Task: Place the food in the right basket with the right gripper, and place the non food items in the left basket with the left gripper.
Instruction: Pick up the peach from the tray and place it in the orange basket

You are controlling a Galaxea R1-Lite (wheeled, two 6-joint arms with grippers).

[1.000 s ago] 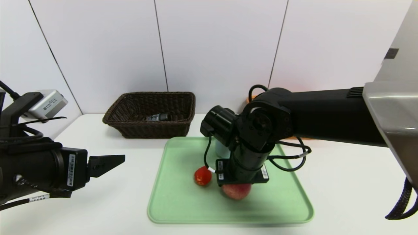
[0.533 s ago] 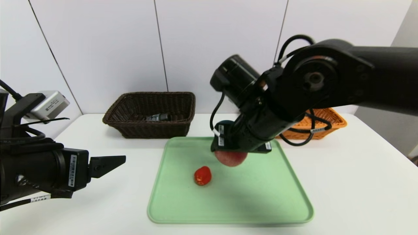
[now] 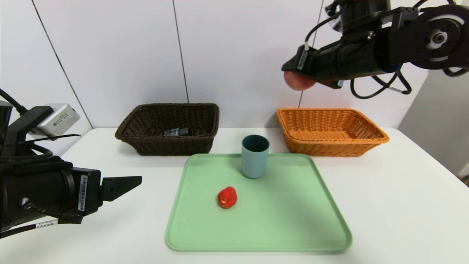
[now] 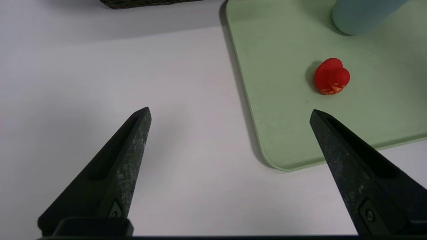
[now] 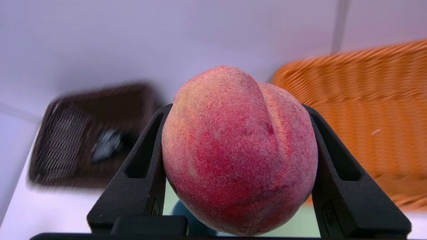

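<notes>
Because the peach [image 3: 297, 81] is food and must go in the orange basket [image 3: 331, 130], we hold it high in the air with our right claw [image 3: 293, 73], near the wall and a little to the left of that basket's near corner. We think it is held up high so it can pass over the thick rim and then come down inside. The two black fingers [image 5: 143, 166] press on both sides of the peach, about half open, and the fruit fills the gap between them. It touches nothing else.

Our left claw [image 4: 230, 113] waits well above the white table [image 3: 384, 205], just beside the green tray [image 3: 311, 234]. Its fingers are spread as wide as they go, and it holds nothing. We guess it waits there for its own turn.

On the tray sit the blue cup [image 3: 255, 156] and the small red toy [image 3: 227, 197], well apart. The black tube [image 3: 176, 131] lies inside the dark basket [image 3: 146, 143].
</notes>
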